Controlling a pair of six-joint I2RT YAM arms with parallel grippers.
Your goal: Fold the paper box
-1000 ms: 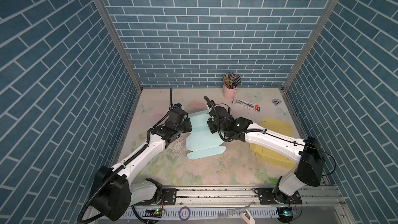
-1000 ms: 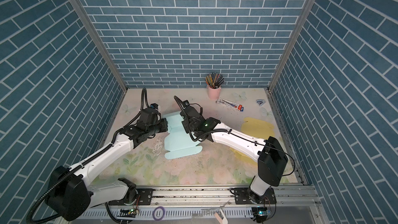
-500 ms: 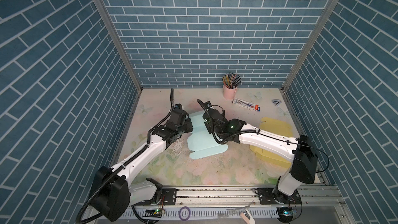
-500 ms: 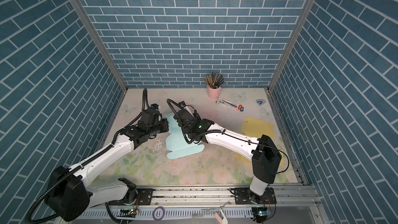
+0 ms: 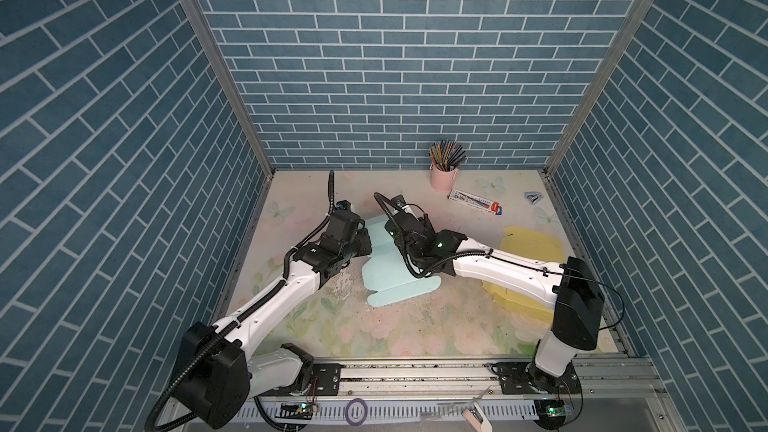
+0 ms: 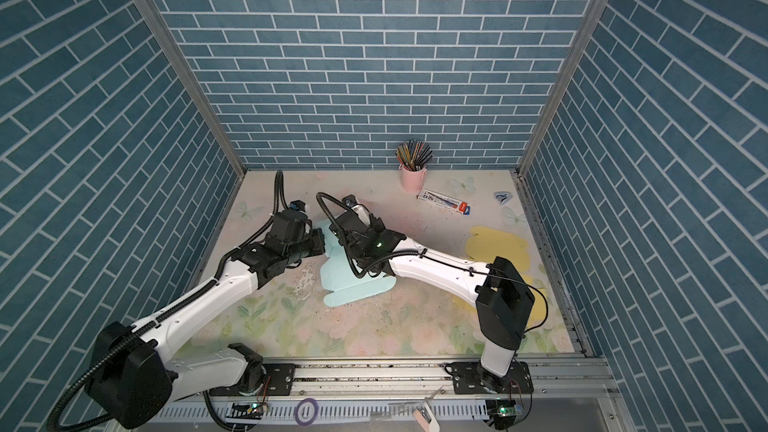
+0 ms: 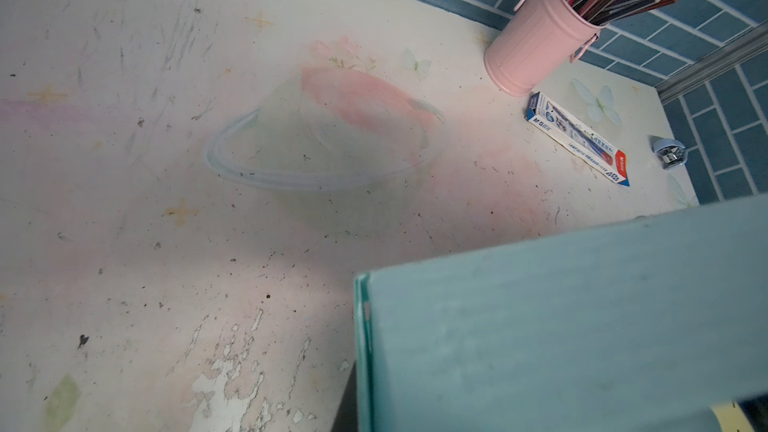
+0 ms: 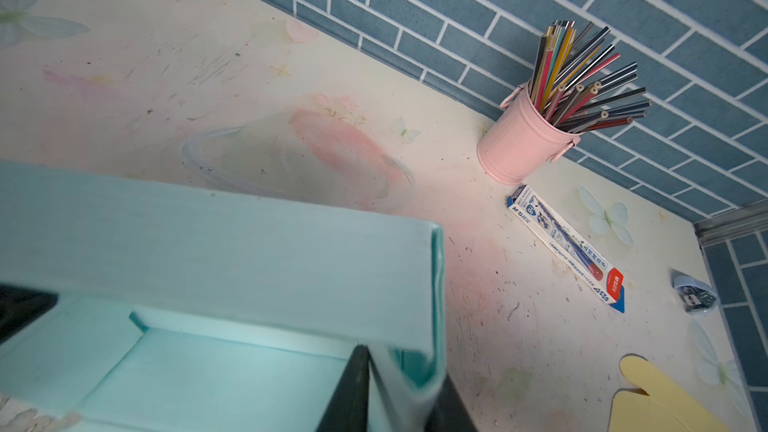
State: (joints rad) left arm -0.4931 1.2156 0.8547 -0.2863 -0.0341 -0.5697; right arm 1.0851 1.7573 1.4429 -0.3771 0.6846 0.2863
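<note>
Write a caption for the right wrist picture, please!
Right pincer straddles the light blue paper box wall, pink pencil cup beyond.

Paper box partly out of view

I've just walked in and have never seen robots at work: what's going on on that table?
Two robot arms are folding a light blue paper box in the middle of the table. The left gripper is shut, seemingly pinching the box's left edge. The right gripper straddles a raised, folded wall on the other side. The box is only half made: its near flaps lie flat. A yellow box blank lies unused on the right.
</note>
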